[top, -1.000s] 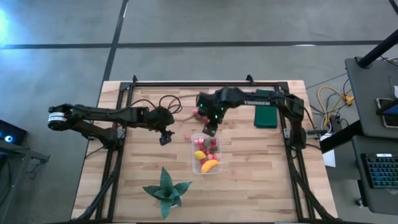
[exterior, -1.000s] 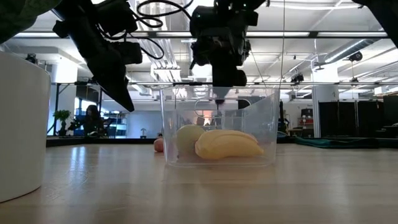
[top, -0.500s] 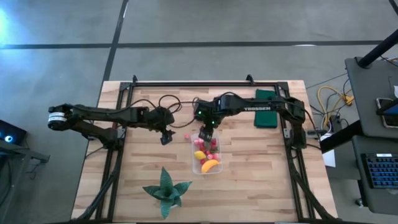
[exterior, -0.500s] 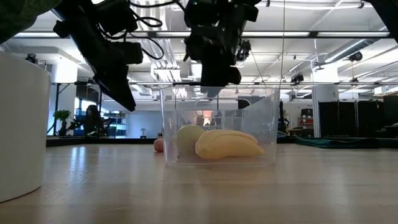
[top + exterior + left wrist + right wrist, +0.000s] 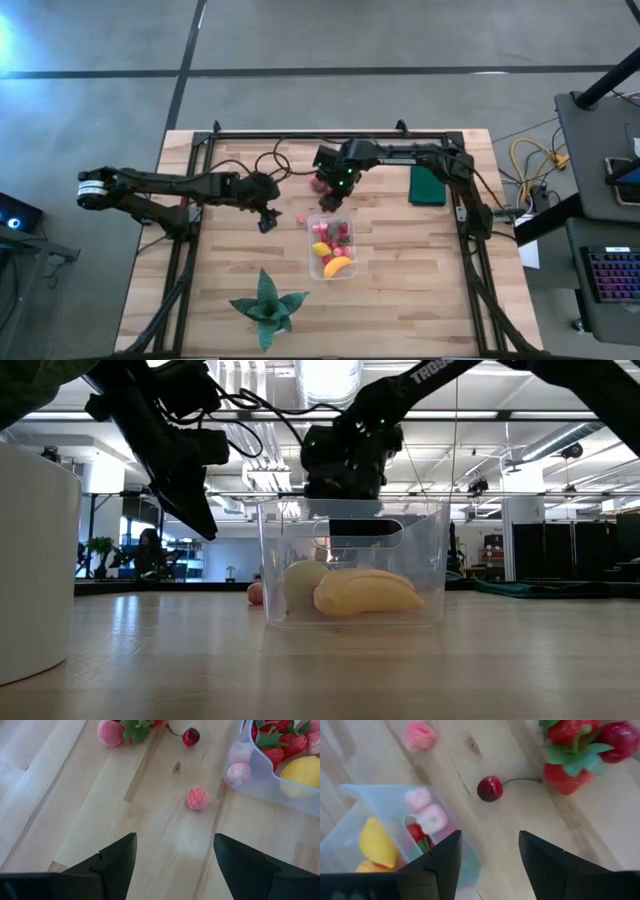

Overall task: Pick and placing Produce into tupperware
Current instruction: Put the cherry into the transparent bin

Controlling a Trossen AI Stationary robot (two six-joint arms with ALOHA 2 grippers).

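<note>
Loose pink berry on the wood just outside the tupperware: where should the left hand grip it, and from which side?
Probably straight down across the pink berry's round middle. It lies alone on bare wood, clear of the tupperware wall, so both fingers should fit. The left hand is open and empty, hovering nearby.

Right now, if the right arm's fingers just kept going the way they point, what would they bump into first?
Probably the bare wooden table, landing close to the dark red cherry; the right gripper is open and empty. Depth is uncertain.

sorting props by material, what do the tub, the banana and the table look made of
Tub: clear, glossy plastic; the fruit shows through its walls.
Banana: likely matte moulded plastic or foam, evenly yellow.
Table: pale wood planks with visible grain and seams.
</note>
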